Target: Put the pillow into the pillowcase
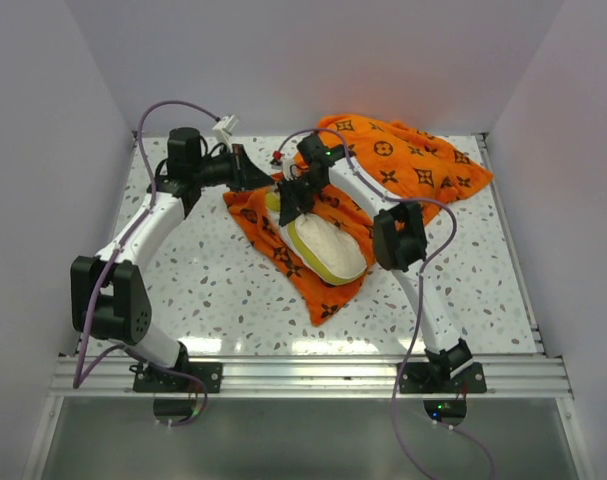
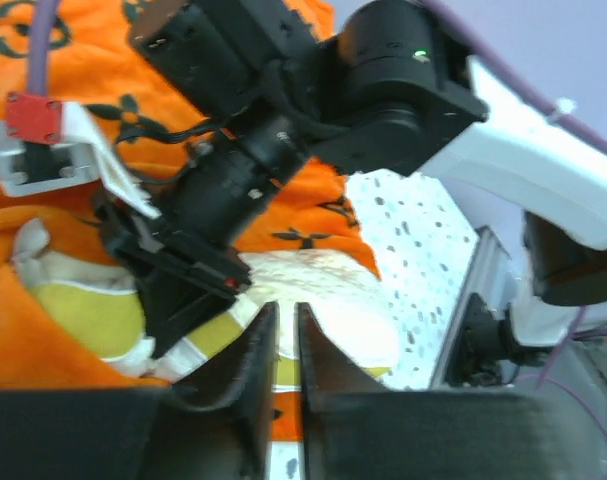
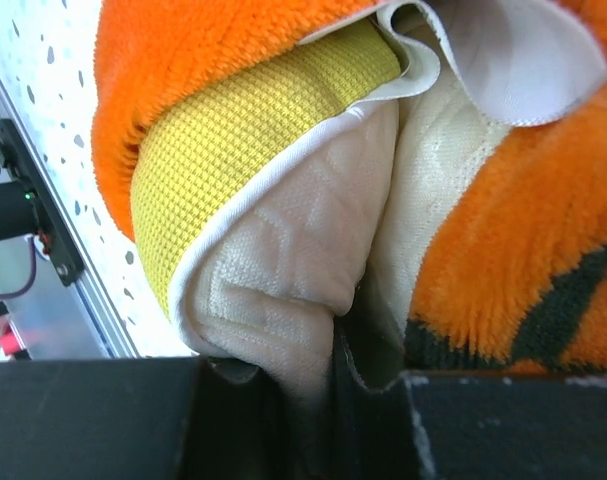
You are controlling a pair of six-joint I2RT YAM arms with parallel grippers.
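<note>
We are pinching the pillow (image 3: 283, 230) in our right tool (image 3: 333, 385) — cream quilted fabric is bunching into the narrow gap between its jaws, which are clamping on the pillow's end. Just ahead of that tool the pillow's yellow band is curving away, and the orange pillowcase (image 3: 213, 50) is wrapping over it on the far side.

Our left tool (image 2: 286, 315) is holding its jaws a thin slit apart with nothing between them, so it is gripping nothing. Straight ahead of it the pillow is lying with one end tucked in the case's mouth, and the right tool is pressing onto it just beyond.

Seen from above, most of the pillow is sticking out behind the right tool — lying on the case's lower flap on the speckled counter (image 1: 213, 290). The rest of the pillowcase is bunching up far beyond both tools.
</note>
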